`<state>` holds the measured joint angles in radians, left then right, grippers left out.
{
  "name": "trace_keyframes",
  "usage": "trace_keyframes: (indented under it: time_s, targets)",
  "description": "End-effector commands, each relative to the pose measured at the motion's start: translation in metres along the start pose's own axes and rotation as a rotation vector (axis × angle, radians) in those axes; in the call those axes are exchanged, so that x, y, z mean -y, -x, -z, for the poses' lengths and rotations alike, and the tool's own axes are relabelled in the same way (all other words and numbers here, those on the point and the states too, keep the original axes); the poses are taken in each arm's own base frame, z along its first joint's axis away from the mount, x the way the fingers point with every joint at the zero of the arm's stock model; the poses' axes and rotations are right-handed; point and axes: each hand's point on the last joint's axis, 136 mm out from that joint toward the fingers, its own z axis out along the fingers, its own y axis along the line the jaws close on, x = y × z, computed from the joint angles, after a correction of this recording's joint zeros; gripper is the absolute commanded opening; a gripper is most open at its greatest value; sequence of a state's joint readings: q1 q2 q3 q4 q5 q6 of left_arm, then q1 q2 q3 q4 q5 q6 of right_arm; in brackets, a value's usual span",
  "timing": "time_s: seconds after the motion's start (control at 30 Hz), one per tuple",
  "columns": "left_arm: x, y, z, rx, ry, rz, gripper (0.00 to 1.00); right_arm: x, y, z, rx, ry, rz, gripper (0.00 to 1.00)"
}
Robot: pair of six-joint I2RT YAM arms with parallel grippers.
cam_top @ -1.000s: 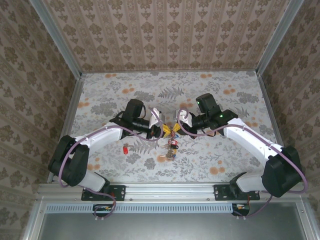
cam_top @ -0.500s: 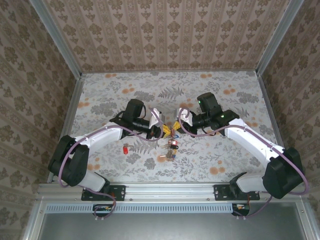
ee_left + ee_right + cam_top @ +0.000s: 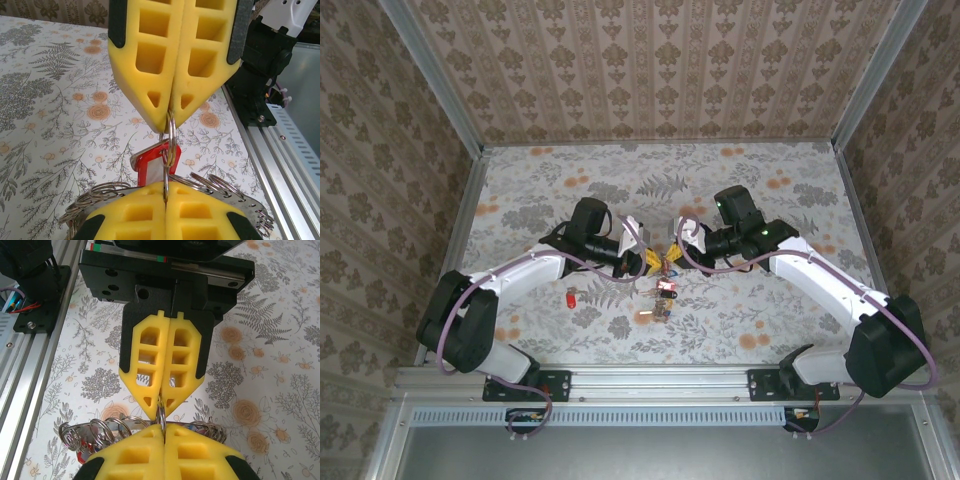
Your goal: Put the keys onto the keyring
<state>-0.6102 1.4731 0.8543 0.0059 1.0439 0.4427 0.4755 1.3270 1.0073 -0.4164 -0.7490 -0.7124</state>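
1. The left gripper [image 3: 165, 195] and right gripper [image 3: 171, 112] are clamped shut, tip to tip, on one wire loop [image 3: 171, 140]. The keyring [image 3: 95, 197] and a red key tag [image 3: 150, 167] are seen just beneath.
2. If the loop is pulled unevenly, it could be twisted free and the keyring dropped.

Left hand [image 3: 652, 262] faces right hand [image 3: 676, 260], ring [image 3: 171, 131] between; keys [image 3: 665, 288] apparently just before.

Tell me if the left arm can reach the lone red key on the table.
Probably not yet: the red key lies uncovered, but the left pincer is shut on a ring the right pincer also grips.
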Motion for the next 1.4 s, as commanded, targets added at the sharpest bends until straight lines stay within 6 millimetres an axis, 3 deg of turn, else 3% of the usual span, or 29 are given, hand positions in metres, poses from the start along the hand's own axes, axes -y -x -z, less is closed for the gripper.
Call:
trace_keyframes:
  time_s: [0.0,0.2,0.9,1.37]
  targets:
    - [0.005,0.02,0.001,0.044,-0.037,-0.069,0.0,-0.002,0.001,0.0,0.007,0.026,0.008,0.0]
    - [0.007,0.021,0.001,0.049,-0.047,-0.07,0.0,0.004,-0.001,-0.002,-0.014,-0.003,0.019,0.0]
    - [0.008,0.025,0.001,0.064,-0.051,-0.077,0.0,-0.003,-0.009,-0.015,-0.07,0.029,0.014,0.0]
    - [0.014,0.021,0.003,-0.012,0.025,-0.155,0.0,-0.003,-0.009,0.009,-0.035,-0.054,0.076,0.0]
